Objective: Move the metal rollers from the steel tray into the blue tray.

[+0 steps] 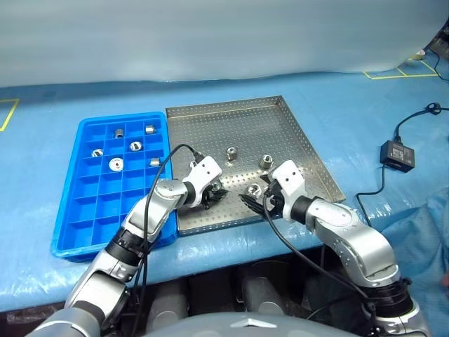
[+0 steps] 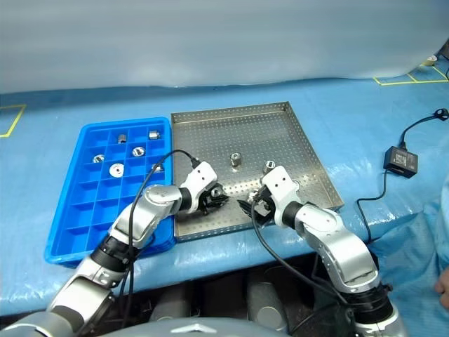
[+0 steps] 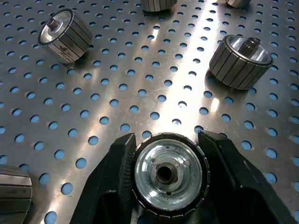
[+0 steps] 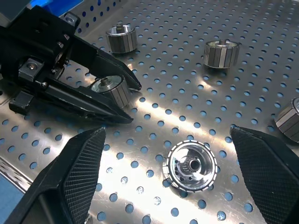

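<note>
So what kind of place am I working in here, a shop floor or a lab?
Probably a parts-sorting bench in a test or training setup rather than a live shop floor: a table under a blue cover, a perforated steel tray of metal rollers, a gridded blue tray, and yellow tape behind.

Workshop: taped, blue-covered bench (image 1: 337,112)

Silver-grey jointed arms, white wrist housings, black cables; each pincer (image 1: 215,194) has two black textured fingers (image 4: 79,163).

Shiny ribbed metal rollers (image 3: 168,175); perforated brushed steel tray (image 1: 280,119); glossy blue plastic tray (image 1: 77,210)
</note>
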Robot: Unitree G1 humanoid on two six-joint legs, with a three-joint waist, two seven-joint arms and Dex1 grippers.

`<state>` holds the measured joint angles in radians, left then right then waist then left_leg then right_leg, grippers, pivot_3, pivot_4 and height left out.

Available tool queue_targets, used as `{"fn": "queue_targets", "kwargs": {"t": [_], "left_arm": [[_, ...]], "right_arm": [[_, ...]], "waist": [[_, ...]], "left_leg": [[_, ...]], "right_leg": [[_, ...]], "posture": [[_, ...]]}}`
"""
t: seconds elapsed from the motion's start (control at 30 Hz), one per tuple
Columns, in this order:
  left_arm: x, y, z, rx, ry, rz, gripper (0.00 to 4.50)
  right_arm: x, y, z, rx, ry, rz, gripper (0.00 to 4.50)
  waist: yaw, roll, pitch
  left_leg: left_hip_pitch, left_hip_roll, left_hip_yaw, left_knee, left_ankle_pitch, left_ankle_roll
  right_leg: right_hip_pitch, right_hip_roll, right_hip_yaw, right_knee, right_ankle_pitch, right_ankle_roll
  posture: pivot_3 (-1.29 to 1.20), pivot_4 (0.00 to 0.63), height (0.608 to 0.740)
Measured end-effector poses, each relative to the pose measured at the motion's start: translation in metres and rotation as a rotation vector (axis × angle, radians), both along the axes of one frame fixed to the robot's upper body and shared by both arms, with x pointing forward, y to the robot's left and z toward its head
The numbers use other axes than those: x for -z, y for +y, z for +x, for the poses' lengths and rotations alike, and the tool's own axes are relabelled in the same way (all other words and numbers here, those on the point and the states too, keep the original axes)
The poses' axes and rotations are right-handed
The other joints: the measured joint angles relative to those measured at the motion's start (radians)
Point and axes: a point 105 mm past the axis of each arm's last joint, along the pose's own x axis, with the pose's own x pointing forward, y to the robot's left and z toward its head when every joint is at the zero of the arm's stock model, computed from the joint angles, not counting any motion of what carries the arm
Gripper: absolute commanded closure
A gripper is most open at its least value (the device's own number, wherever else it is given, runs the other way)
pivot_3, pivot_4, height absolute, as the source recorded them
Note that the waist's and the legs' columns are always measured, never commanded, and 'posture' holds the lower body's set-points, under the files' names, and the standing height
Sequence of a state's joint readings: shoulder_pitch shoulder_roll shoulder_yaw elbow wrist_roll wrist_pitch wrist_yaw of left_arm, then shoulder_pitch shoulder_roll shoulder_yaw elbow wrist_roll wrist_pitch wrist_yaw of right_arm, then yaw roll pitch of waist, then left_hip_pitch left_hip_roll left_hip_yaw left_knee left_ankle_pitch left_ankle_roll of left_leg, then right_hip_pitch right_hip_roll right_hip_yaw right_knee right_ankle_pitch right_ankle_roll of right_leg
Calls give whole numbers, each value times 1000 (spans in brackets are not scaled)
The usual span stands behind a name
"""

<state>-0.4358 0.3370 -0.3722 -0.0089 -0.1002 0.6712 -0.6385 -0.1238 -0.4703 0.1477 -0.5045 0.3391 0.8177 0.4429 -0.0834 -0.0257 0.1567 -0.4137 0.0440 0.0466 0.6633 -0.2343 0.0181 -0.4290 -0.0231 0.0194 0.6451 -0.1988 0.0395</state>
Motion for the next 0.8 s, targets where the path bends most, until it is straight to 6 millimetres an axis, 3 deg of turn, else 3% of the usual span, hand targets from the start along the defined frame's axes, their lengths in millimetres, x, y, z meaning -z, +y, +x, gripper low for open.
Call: {"fn": "queue_targets", "kwargs": {"t": [0.13, 0.33, 0.47, 0.63, 0.8], "left_arm": [[-13, 0, -3, 8, -34, -37, 2650], [-68, 11, -11, -16, -161, -163, 2650], [-87, 47, -18, -159, -225, -176, 2650], [-66, 113, -32, -473, -191, -47, 2650], [-73, 168, -38, -866, -229, -102, 2650]], "right_arm": [[0, 5, -3, -37, 15, 21, 0], [-10, 22, -18, -190, 48, 106, 0], [-20, 31, -27, -291, 50, 148, 0], [-33, 45, -34, -404, 38, 202, 0], [-37, 54, -30, -420, 15, 214, 0]], "waist": [[4, 0, 0], [3, 0, 0], [7, 0, 0], [27, -1, 0], [71, -3, -1]], "left_leg": [[0, 0, 0, 0, 0, 0], [0, 1, 0, 0, 0, 0], [1, 1, -1, -1, 0, 0], [1, 1, -2, 0, 0, 0], [1, 0, -2, 2, 0, 0]], "right_leg": [[0, 0, 0, 0, 0, 0], [0, 0, 0, 0, 0, 0], [1, 1, 0, 0, 1, 2], [1, 0, -1, 0, 0, 0], [2, -1, -2, 0, 0, 0]], "posture": [[-144, 150, 740], [-88, 150, 740], [-49, 150, 740], [17, 150, 740], [55, 150, 740]]}}
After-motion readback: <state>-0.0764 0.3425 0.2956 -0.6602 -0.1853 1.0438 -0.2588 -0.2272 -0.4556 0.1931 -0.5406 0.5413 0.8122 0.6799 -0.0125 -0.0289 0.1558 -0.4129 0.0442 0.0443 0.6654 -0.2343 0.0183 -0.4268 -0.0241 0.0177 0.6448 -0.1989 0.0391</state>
